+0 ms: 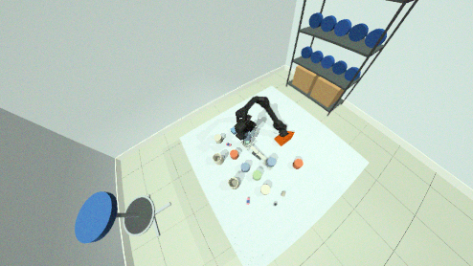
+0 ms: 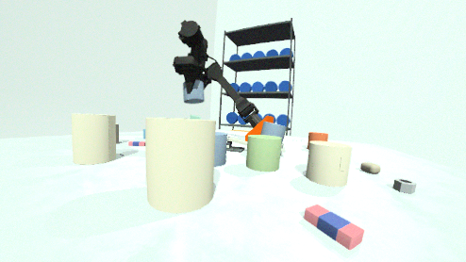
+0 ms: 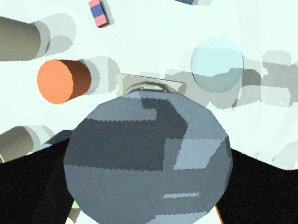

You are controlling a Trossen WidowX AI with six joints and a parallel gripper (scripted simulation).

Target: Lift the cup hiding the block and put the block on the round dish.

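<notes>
My gripper (image 2: 193,88) (image 1: 246,135) (image 3: 146,139) is shut on a grey-blue cup (image 2: 193,95) (image 3: 148,163) and holds it high above the white mat. The cup fills the middle of the wrist view and hides what lies straight below it. A pale blue round dish (image 3: 216,64) lies on the mat beyond the cup, apart from it. The second grey-blue cup (image 1: 271,161) (image 2: 274,129) stands on the balance (image 1: 258,152).
Cream cylinders (image 2: 180,165) (image 2: 93,138) (image 2: 328,163), a green one (image 2: 264,152) and orange ones (image 3: 59,82) (image 1: 298,164) stand around on the mat. A pink-and-blue bar (image 2: 334,226) lies in front. The arm's orange base (image 1: 284,138) and a shelf rack (image 2: 258,80) are behind.
</notes>
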